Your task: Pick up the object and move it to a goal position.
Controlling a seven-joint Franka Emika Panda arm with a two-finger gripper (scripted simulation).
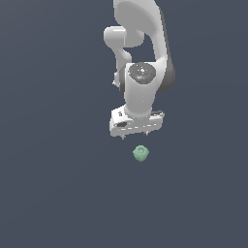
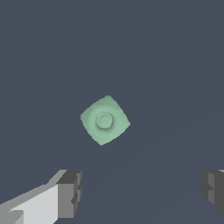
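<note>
The object (image 1: 140, 153) is a small pale-green rounded lump with a narrower rimmed top, resting on the dark grey floor below the arm in the exterior view. In the wrist view it (image 2: 105, 120) shows from above with a round rim at its middle. My white gripper (image 1: 135, 135) hangs above it and a little behind, apart from it. In the wrist view the gripper (image 2: 142, 190) is open wide, with grey fingertips (image 2: 70, 192) on both sides, empty and short of the object.
The white arm (image 1: 143, 58) rises above the gripper in the exterior view. The flat dark grey floor (image 1: 58, 184) spreads all around; no other object shows.
</note>
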